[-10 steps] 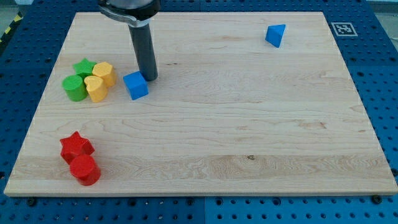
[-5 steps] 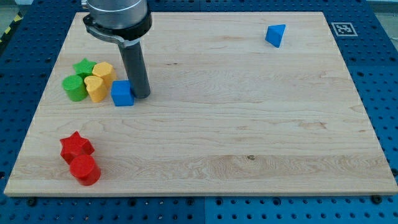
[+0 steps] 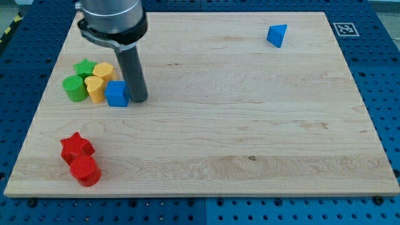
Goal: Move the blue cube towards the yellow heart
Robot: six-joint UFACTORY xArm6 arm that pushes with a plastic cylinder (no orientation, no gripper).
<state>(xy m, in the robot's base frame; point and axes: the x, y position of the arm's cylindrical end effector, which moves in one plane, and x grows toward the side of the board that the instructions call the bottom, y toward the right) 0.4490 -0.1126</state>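
Note:
The blue cube point(image 3: 117, 94) lies at the board's left, touching the right side of the yellow heart point(image 3: 95, 89). My tip point(image 3: 139, 99) rests on the board right against the cube's right side. The dark rod rises from it toward the view's top. The heart sits in a tight cluster with a second yellow block point(image 3: 104, 72), a green star point(image 3: 84, 67) and a green cylinder point(image 3: 75, 88).
A red star point(image 3: 75, 145) and a red cylinder point(image 3: 85, 170) sit together at the lower left of the wooden board point(image 3: 250, 125). A blue triangular block point(image 3: 277, 35) lies near the upper right. A marker tag point(image 3: 344, 29) is at the top right corner.
My tip has moved left and slightly down, pushing the blue cube left until it meets the yellow heart. The other blocks have not moved.

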